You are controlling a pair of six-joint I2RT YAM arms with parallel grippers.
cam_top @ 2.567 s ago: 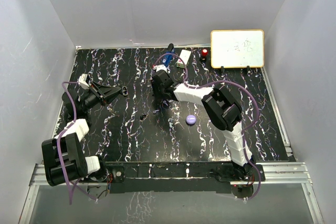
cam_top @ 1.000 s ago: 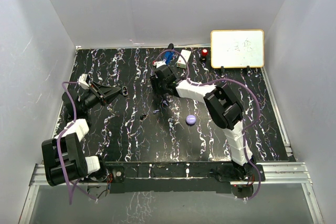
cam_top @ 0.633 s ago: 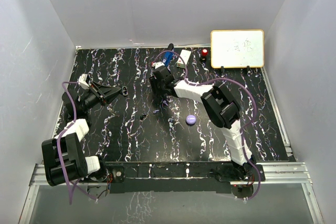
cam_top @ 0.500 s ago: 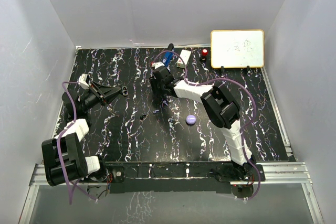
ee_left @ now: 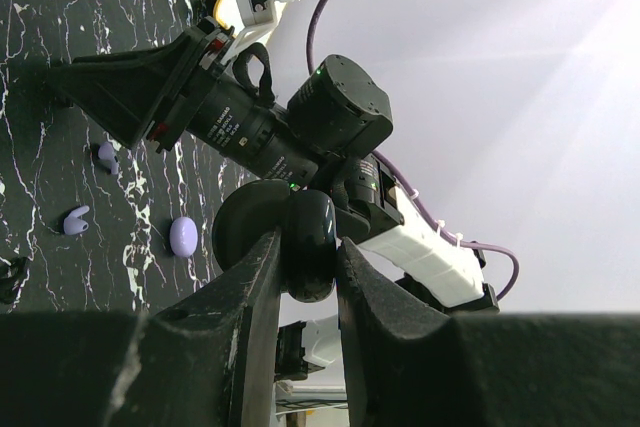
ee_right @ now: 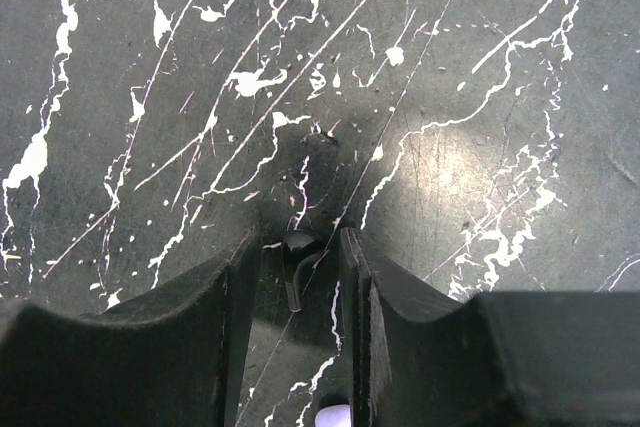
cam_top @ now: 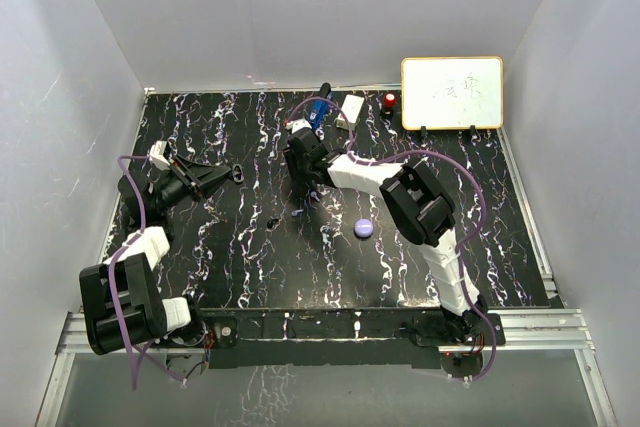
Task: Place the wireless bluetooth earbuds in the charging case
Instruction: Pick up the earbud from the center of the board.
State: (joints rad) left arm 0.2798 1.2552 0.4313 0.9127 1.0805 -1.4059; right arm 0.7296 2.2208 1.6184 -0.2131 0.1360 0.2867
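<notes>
In the left wrist view my left gripper (ee_left: pixel 308 243) is shut on a black round charging case (ee_left: pixel 300 259), its two halves hinged apart. The top view shows that gripper (cam_top: pixel 233 175) held above the table's left side. My right gripper (cam_top: pixel 309 193) points down at mid-table. Its jaws (ee_right: pixel 300 249) straddle a black earbud (ee_right: pixel 298 255) lying on the marbled surface. The earbud sits between the fingers with a small gap on each side. Two lavender earbuds (ee_left: pixel 76 219) (ee_left: pixel 106 155) lie on the table near the right arm.
A lavender puck (cam_top: pixel 364 228) lies right of the right gripper, and a small black piece (cam_top: pixel 272 221) lies to its left. A whiteboard (cam_top: pixel 452 93), a blue gadget (cam_top: pixel 317 110), a white box (cam_top: pixel 350 109) and a red item (cam_top: pixel 389 101) stand along the back edge.
My right gripper has shifted slightly left and its jaws have narrowed around the black earbud. The left arm with the case has not moved.
</notes>
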